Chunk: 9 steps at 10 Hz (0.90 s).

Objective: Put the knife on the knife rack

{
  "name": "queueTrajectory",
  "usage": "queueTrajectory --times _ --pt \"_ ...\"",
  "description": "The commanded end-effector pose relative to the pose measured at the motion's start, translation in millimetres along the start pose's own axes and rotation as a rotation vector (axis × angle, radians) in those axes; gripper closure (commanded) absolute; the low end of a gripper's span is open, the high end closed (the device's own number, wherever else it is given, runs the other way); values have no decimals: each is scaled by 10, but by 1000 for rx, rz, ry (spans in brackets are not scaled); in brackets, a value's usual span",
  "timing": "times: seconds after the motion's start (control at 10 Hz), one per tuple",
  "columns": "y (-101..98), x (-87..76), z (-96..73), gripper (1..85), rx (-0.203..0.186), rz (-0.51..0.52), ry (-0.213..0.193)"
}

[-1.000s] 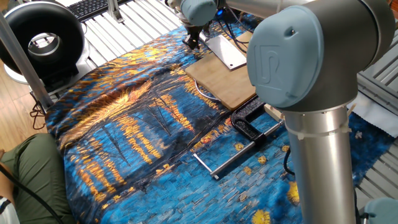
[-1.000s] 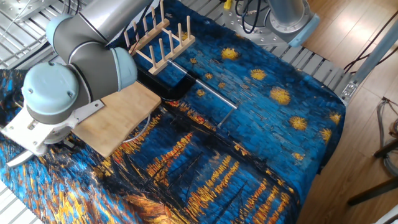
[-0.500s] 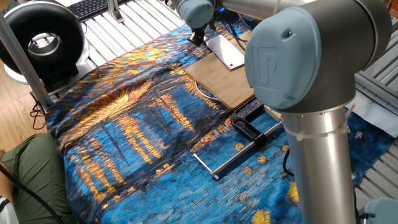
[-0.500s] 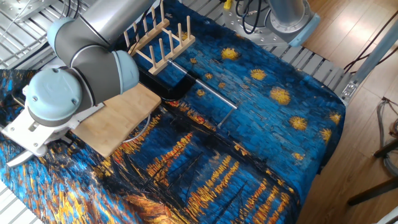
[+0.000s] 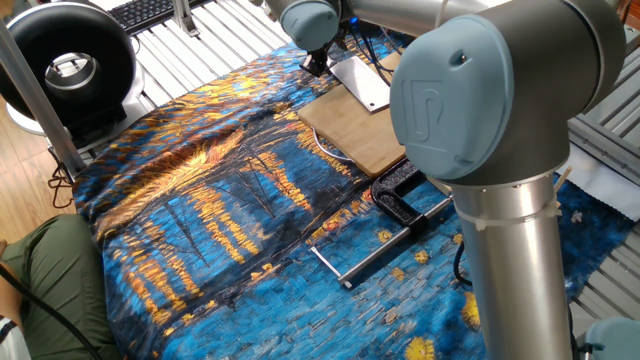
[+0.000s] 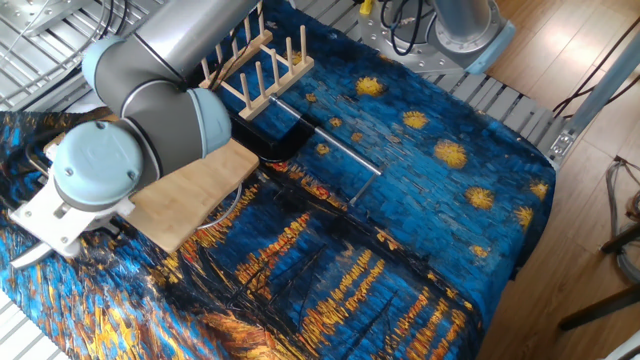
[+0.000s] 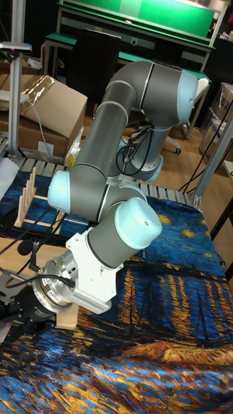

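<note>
Broad silver knife (image 5: 362,82), small corner hole, on cutting board (image 5: 372,140)

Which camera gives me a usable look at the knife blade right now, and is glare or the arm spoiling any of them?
One fixed view: broad grey-silver steel knife visible, evenly bright, little detail. The other fixed view: grey robot arm hides the blade. Tall fixed view: arm fills the foreground, knife only partly visible.

knife (image 5: 362,82) on cutting board (image 5: 365,135), rack (image 6: 255,65) apart
</note>
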<state>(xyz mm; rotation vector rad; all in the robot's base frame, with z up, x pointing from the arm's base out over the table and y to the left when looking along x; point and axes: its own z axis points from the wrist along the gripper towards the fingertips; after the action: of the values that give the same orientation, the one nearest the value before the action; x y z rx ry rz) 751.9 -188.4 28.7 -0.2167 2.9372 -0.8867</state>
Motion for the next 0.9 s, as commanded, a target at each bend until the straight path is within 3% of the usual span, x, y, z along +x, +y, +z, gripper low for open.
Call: queueTrajectory --times 0.0,0.1,0.3,0.8 --pt "37 -11 15 263 1 24 8" --pt "93 -19 17 263 -18 34 11" --pt "112 -33 45 263 -18 43 11" --pt "38 -40 77 260 20 44 13"
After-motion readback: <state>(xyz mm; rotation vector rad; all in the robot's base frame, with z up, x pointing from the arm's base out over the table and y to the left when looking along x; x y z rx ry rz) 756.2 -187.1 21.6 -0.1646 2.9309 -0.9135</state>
